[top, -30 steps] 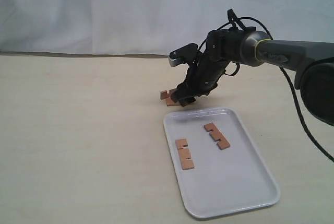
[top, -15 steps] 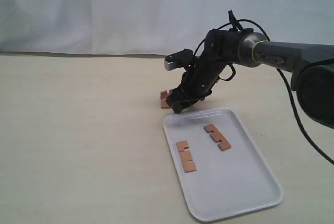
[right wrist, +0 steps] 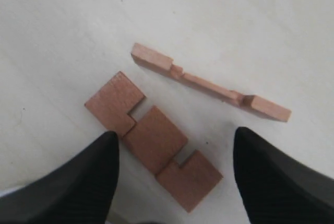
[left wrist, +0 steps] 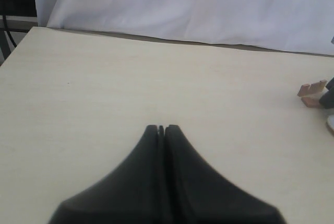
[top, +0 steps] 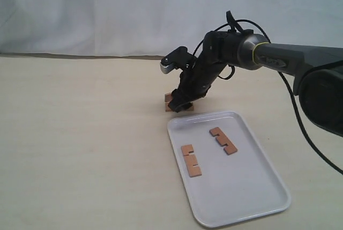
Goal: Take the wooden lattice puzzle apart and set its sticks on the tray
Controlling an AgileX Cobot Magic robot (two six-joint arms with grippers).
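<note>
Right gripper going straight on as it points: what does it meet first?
Probably the flat-lying stick between the right gripper's open fingers; the on-edge stick sits off that line, though depth is unclear.

Exterior: raised, tilted down over desk (top: 80, 149), mid-range, whole scene. Left wrist: low, near-level across desk past own tool (left wrist: 161, 128), far from action. Right wrist: close, looking down. Shared by all three: loose sticks (right wrist: 154, 138) on desk.

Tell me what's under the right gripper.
On the table: a flat stick and a separate stick on its edge. The open right gripper straddles the flat one. In the exterior view the gripper covers most of both.
</note>
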